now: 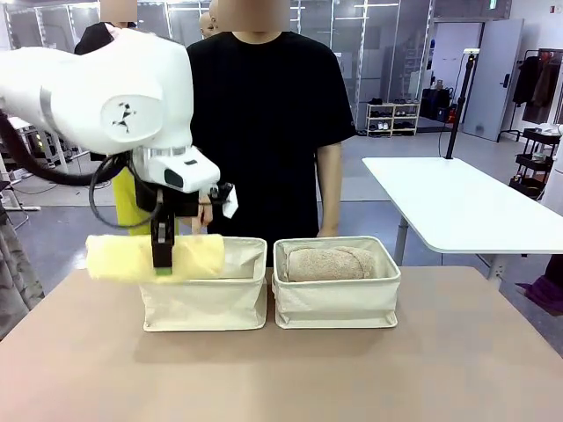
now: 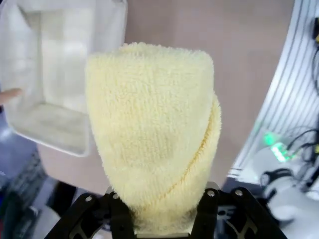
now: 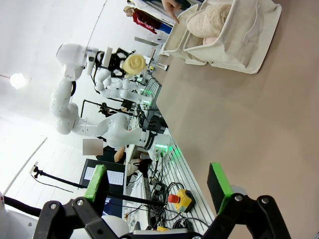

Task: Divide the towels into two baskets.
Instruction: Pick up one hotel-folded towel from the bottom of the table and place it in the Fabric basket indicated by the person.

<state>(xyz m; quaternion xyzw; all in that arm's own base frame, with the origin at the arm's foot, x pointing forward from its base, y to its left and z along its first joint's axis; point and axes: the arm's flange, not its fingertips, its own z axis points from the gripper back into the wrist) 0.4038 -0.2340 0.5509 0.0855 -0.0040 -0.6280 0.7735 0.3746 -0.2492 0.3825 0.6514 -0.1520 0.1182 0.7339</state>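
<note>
Left end effector [image 1: 163, 264] points down, clamped; right end effector [image 3: 158, 185] spread wide.

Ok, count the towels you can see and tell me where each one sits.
2. The pale yellow towel is held in the left tool in front of the left basket; the tan towel lies in the right basket. Others may be hidden.

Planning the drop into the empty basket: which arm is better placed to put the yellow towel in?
Left. The left gripper is already shut on the pale yellow towel, held just in front of the empty basket. The right gripper is open, holding nothing.
</note>
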